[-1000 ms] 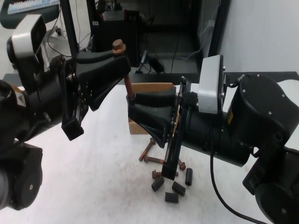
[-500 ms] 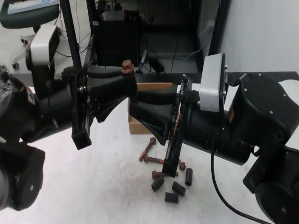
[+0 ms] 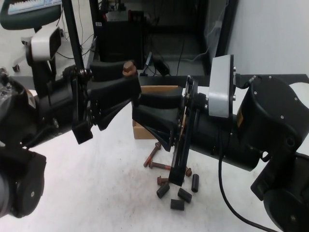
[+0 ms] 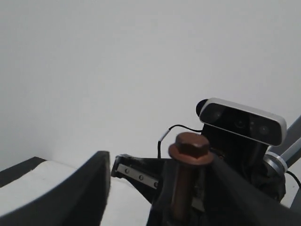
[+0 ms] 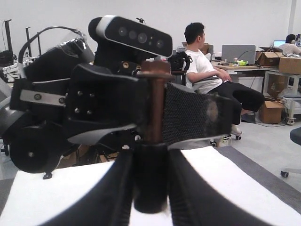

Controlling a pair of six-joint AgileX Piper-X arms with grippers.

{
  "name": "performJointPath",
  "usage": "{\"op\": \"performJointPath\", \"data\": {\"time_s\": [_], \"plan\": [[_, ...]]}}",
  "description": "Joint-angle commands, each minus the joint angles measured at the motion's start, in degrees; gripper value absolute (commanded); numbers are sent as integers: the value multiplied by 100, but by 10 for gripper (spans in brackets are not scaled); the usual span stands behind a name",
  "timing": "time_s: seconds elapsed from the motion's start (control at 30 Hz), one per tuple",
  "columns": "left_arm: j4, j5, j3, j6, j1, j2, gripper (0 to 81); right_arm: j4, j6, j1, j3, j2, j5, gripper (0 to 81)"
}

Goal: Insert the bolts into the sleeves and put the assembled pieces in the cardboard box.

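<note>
On your left, the left gripper point(image 3: 130, 76) is held up above the tabletop point(image 3: 96, 183), its jaws open around the shank of a rusty brown bolt point(image 4: 188, 155) just under the hex head, with the bolt upright and head on top. Just to the right of it, the right gripper point(image 3: 136, 109) faces the left one, its jaws closed around a black sleeve point(image 5: 150, 181). The bolt's shank comes straight down and meets the top of that sleeve, though you cannot tell how deep it sits. Behind the two grippers, the cardboard box point(image 3: 155, 90) rests on the tabletop. Under your right arm lie the loose bolts point(image 3: 151, 155), and a little farther right and nearer you, the loose sleeves point(image 3: 184, 194) in a small cluster.
</note>
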Motion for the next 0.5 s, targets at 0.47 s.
{"op": "performJointPath", "data": {"time_s": [0.47], "plan": [[-100,223,-96,-491,18,-36,540,-110,-30,-14,-19,-39,-45,8]]}}
